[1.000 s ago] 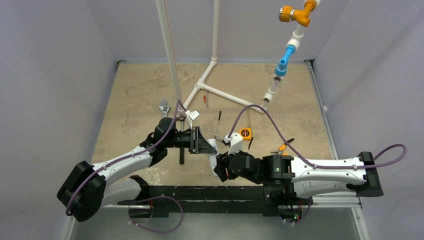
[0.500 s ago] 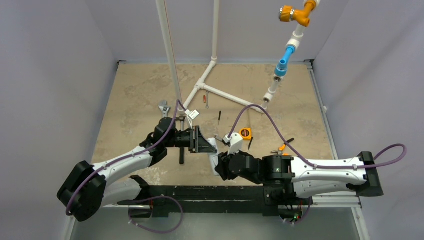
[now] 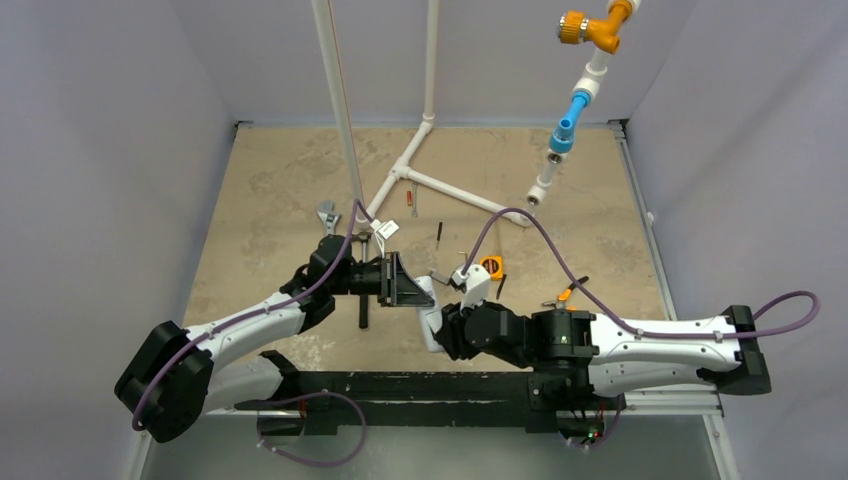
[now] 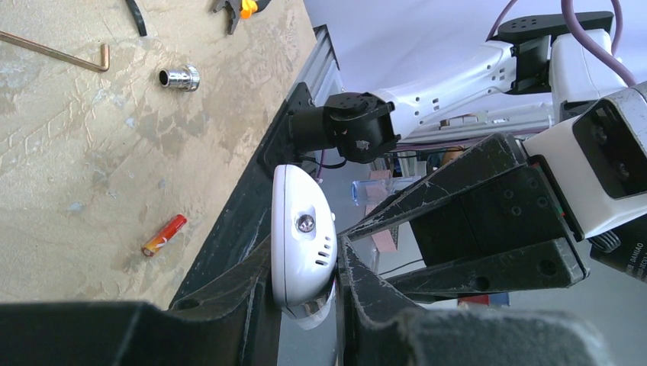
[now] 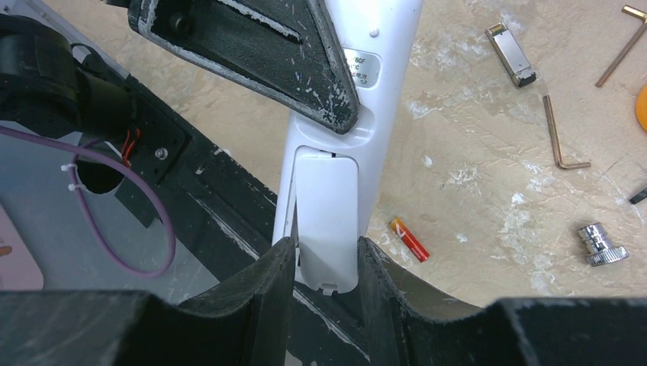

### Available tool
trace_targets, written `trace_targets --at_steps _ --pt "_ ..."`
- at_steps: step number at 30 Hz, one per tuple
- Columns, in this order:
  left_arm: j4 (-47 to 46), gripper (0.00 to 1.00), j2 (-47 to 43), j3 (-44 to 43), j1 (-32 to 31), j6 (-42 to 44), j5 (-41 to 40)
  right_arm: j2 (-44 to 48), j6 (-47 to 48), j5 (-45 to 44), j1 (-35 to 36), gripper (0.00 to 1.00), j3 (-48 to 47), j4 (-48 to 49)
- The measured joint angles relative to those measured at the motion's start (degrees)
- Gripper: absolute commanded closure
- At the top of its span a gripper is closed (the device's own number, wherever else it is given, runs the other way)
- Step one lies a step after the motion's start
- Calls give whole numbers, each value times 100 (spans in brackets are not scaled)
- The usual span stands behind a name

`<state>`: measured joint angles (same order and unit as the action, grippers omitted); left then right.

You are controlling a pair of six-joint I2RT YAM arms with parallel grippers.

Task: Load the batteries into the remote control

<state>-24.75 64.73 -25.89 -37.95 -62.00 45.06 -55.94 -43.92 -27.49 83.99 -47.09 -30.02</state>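
A: Whereabouts of the remote (image 5: 336,191)?
B: Up off the counter (image 5: 473,152), short of its near edge and the black rail (image 5: 214,187). Clamped tight by the left jaws across the body above the cover (image 5: 324,221), plain back facing the right wrist view. Cover already loose, tilted away from the body
A: And the right jaws?
B: Set on the lower end, a finger (image 5: 259,290) pressed to each long edge of the cover – gripping, by the look of the wrist view. So remote held by the left jaws alone, its cover by the right
A: Likely feel?
B: Light, hollow, stiff plastic. Smooth and probably a bit slippery along those rounded edges. Unlikely to bend, but apt to twist or skid if squeezed off-centre. Best held flat across the narrow edges, clear of the cover, leaving room to slide it off. Little force needed; risk of cracking the shell or jamming the cover under a hard squeeze
A: Batteries?
B: Only one in sight: a battery (image 5: 409,239) lying on the counter near the edge, below and to one side of the remote, not touching. Small, hard, round, so bound to roll. Slick shell too – likely to squirt out of a pinch on the ends. Better taken across the middle, jaws square to its length, with a gentle close
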Motion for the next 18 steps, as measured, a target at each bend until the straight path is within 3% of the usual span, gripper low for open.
trace_targets --at_steps 11,18 --pt "22 100 20 0 0 2 -4 411 -7 -4 0 66 37 -66" --pt "20 100 33 0 0 2 -4 485 -24 -7 0 57 149 -83"
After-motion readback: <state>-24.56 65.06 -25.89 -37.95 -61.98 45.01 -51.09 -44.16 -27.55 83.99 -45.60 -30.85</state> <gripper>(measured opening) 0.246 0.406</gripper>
